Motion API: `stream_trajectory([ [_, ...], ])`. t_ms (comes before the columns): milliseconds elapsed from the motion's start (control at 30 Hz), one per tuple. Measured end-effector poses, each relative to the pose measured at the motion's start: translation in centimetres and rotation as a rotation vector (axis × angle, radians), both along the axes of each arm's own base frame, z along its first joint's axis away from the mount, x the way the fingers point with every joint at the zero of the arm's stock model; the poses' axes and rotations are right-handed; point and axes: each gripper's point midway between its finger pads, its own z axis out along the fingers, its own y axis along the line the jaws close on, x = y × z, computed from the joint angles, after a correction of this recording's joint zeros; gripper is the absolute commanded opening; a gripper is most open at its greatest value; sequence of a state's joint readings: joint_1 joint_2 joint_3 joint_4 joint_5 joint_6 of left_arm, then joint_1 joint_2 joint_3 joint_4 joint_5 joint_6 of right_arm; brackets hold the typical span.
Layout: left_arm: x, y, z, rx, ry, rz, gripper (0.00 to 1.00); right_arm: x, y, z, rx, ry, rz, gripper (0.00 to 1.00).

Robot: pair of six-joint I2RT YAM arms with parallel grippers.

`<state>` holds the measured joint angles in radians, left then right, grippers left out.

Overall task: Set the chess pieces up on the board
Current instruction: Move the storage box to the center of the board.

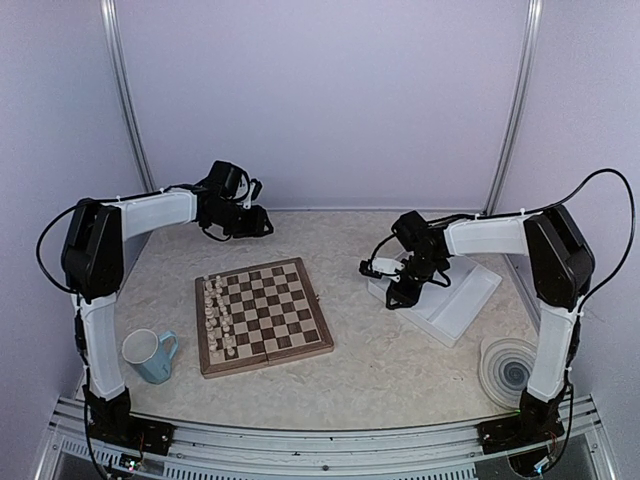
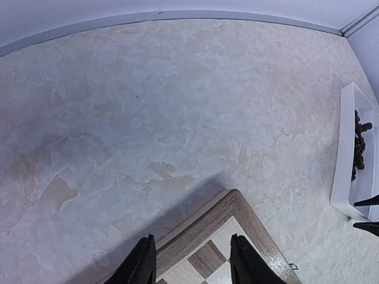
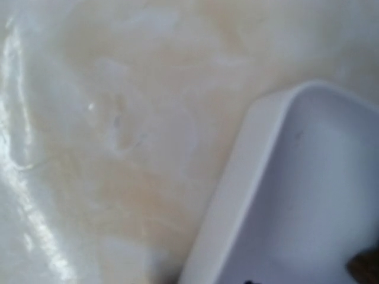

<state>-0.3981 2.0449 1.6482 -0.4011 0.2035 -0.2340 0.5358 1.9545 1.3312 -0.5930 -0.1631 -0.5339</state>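
Over the white tray [image 1: 468, 303]: we hang our right gripper [image 1: 403, 294] low above its near-left end, since the chess pieces [image 2: 357, 145] we need lie heaped inside it, not on the board [image 1: 270, 315].
Right jaws: part open; we cannot tell whether they are closing. The wrist view is a blur of tray rim and tabletop, and the overhead view shows them small.
Chess pieces: a dark cluster along the tray's floor, seen from the left wrist; none of them shows on the board.
Board: flat on the table, left of centre, well apart from the tray. Its right-hand files are bare, which we judge to be where the dark set belongs.
Cream figures [image 1: 218, 315]: ranked in two files along the board's left edge, so that side looks done.
Left gripper [image 2: 192, 266]: poised over a far corner of the board, jaws apart with nothing between them. We read this as keeping clear of the right arm's path.
Step in hand: a pick from the tray, we judge, with the dark side's setup barely begun.
Mug [image 1: 150, 355]: pale blue, near the left base, apart from the board.
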Motion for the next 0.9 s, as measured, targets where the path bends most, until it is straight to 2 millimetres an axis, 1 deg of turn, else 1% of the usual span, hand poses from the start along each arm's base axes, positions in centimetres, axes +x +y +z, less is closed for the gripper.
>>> stream_trajectory([
  [67, -0.1, -0.2, -0.3, 0.000, 0.006, -0.005, 0.45, -0.4, 0.1, -0.2, 0.002, 0.019, 0.015, 0.32],
  [300, -0.1, -0.8, -1.2, -0.001, 0.027, -0.024, 0.45, -2.6, 0.6, -0.4, 0.028, 0.065, 0.110, 0.32],
  [400, -0.1, -1.2, -1.3, -0.009, 0.032, -0.035, 0.45, -4.6, 0.7, -0.7, 0.021, 0.084, 0.169, 0.30],
  [600, -0.4, -1.8, -1.6, -0.020, 0.043, -0.055, 0.46, -8.4, 1.7, -1.2, -0.001, 0.106, 0.307, 0.26],
  [667, -0.4, -1.9, -1.8, -0.019, 0.048, -0.058, 0.46, -10.1, 1.9, -1.4, -0.014, 0.113, 0.363, 0.25],
  [800, -0.1, -2.0, -2.4, -0.011, 0.063, -0.060, 0.46, -12.7, 1.7, -1.5, -0.036, 0.121, 0.451, 0.23],
  [900, 0.1, -2.1, -3.6, -0.001, 0.083, -0.057, 0.46, -14.0, 1.1, -1.6, -0.049, 0.128, 0.494, 0.22],
])
